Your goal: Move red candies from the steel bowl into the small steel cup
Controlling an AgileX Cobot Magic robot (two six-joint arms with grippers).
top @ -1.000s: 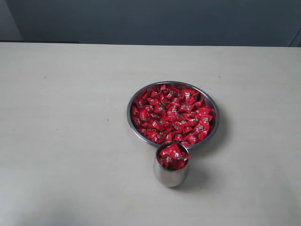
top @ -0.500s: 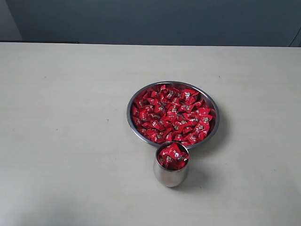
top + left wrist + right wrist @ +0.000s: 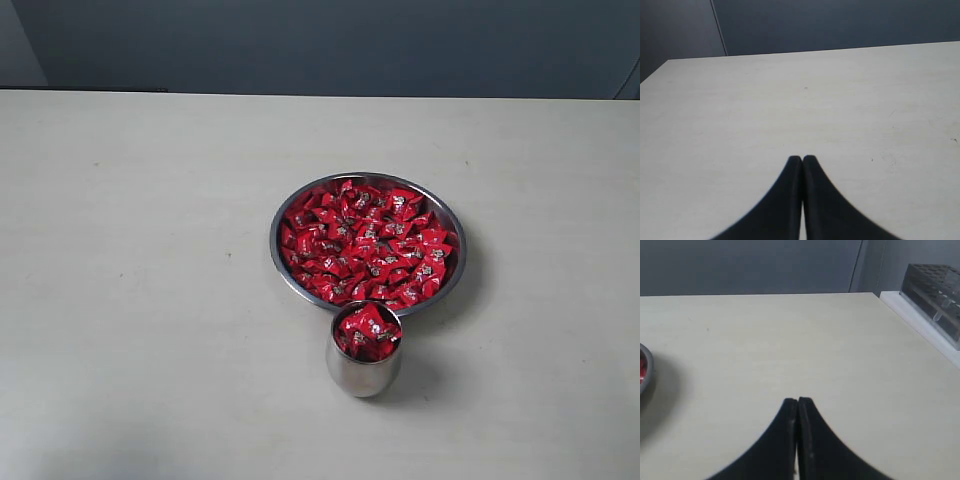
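On the left, the left gripper, a pair of black tapered fingers, has its jaws pressed together tip to tip with nothing between them. It hangs over a bare stretch of the pale, matte beige table. The table's far edge meets a dark grey-blue wall.

Moving right, we find the wide, shallow, round steel bowl a little right of the table's middle, about halfway between its far and near edges. It is filled nearly from rim to rim with red candies, small pieces in shiny red wrappers with tiny silver-white marks.

At the bowl's near side, toward the table's near edge, stands the small steel cup. It is a polished, handleless tumbler with a rounded body, and it stands upright. More red candies are heaped up to its mouth. Its rim sits right against the bowl's rim, but we cannot tell whether the two touch.

On the right, the right gripper, also with black tapered fingers, is closed tight and holds nothing. It is over bare table, well apart from the bowl, of which its camera catches only a sliver of rim. Beyond the table's right edge, a clear plastic rack rests on a white ledge.
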